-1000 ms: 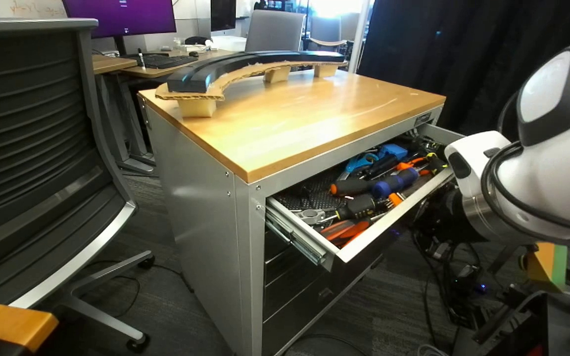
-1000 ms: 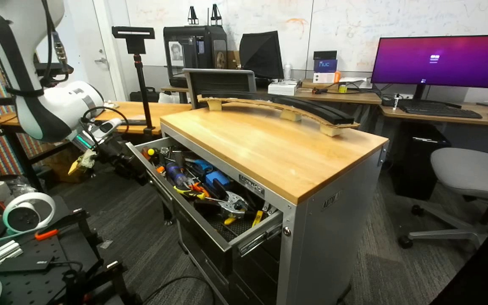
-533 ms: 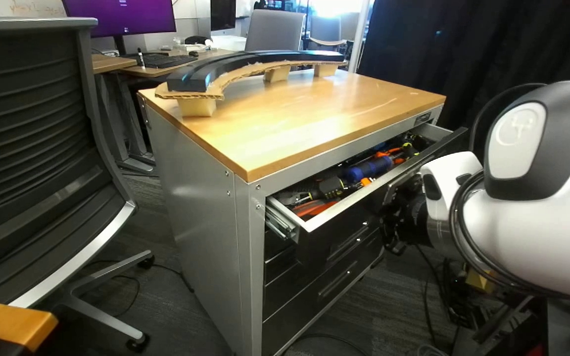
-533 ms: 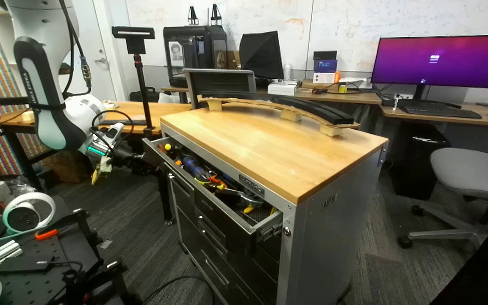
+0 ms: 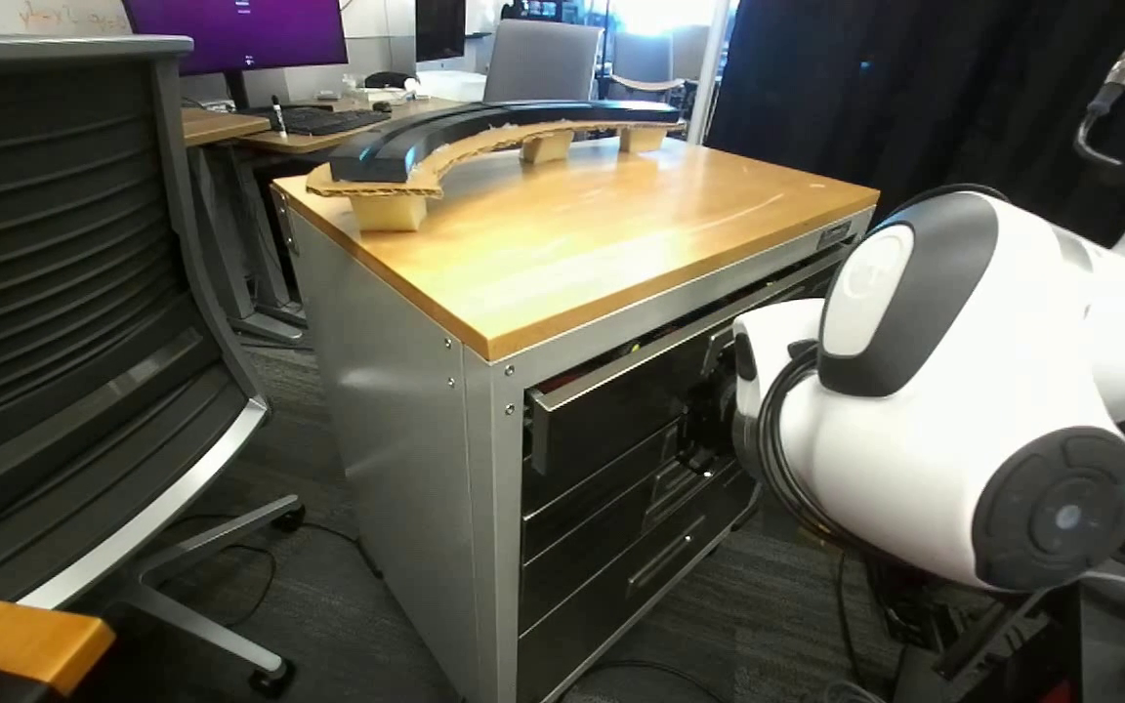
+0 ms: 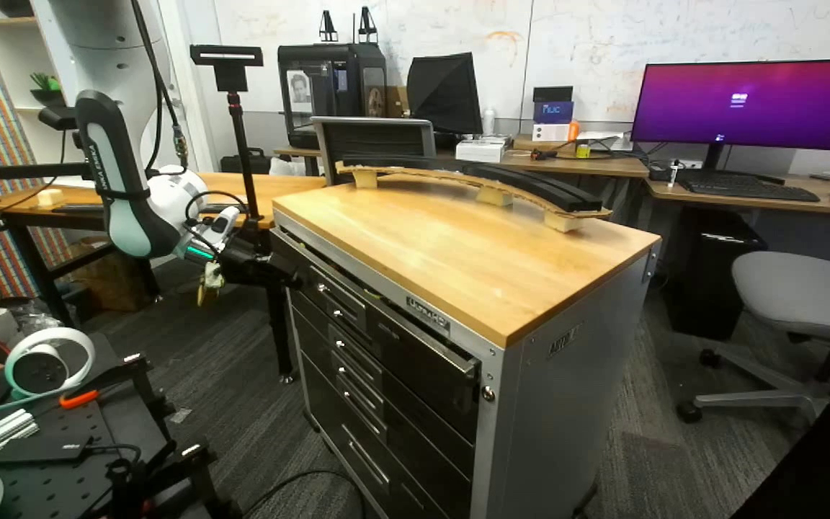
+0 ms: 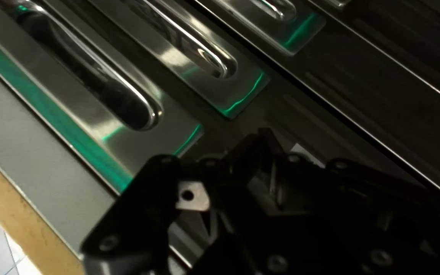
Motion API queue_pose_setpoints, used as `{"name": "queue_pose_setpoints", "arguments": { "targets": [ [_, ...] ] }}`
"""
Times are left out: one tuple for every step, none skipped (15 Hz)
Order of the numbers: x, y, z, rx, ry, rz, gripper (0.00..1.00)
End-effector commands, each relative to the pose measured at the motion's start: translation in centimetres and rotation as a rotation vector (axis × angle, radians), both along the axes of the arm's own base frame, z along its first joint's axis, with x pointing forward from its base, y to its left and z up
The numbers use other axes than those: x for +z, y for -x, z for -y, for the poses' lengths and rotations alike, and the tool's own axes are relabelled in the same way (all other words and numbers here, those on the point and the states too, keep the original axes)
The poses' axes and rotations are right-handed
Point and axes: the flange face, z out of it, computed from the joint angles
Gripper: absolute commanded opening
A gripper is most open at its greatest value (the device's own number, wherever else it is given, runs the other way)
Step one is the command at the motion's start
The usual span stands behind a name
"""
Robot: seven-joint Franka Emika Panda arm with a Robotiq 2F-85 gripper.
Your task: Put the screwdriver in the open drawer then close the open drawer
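Note:
The open drawer is the top grey drawer of the cabinet. Its dark front shows in both exterior views [image 5: 611, 395] [image 6: 415, 339] and stands only slightly out from the cabinet, leaving a narrow gap along its top. Its silver bar handle [image 7: 149, 141] shows in the wrist view. My gripper [image 7: 260, 139] is at the drawer front, beside the handle's end, with its fingertips together and nothing seen between them. In an exterior view the gripper [image 6: 291, 275] appears to press against the far left part of the front. The screwdriver is out of view; the drawer's inside is almost fully hidden.
The wooden cabinet top [image 6: 415, 238] carries a curved black piece [image 6: 530, 187] on cardboard and foam blocks. More closed drawers with silver handles [image 5: 660, 566] lie below. A black stand [image 6: 238, 144] and a wooden table [image 6: 242, 189] stand behind the arm. A chair [image 5: 64, 293] stands beside the cabinet.
The drawer has slid inward from well open to nearly shut, hiding the tools inside. My arm has moved toward the cabinet with it, the gripper staying at the drawer front.

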Motion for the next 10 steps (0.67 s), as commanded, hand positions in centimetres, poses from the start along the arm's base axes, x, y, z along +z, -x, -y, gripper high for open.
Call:
{"name": "queue_pose_setpoints", "arguments": {
  "targets": [
    [0.0,-2.7,-1.5,-0.016,-0.009,0.036,0.06],
    [0.0,-2.9,-1.6,-0.019,-0.012,0.04,0.06],
    [0.1,-3.1,-1.7,-0.023,-0.017,0.036,0.06],
    [0.3,-3.2,-1.6,-0.03,-0.022,0.029,0.06],
    [0.5,-3.2,-1.4,-0.039,-0.029,0.014,0.06],
    [1.2,-2.9,-0.8,-0.053,-0.04,-0.024,0.06],
    [1.9,-2.5,-0.2,-0.064,-0.037,-0.061,0.07],
    [3.0,-1.9,1.0,-0.087,-0.03,-0.119,0.07],
    [3.9,-1.4,2.0,-0.115,-0.01,-0.181,0.07],
    [5.4,-0.8,3.4,-0.154,0.006,-0.227,0.08]
  ]
}}
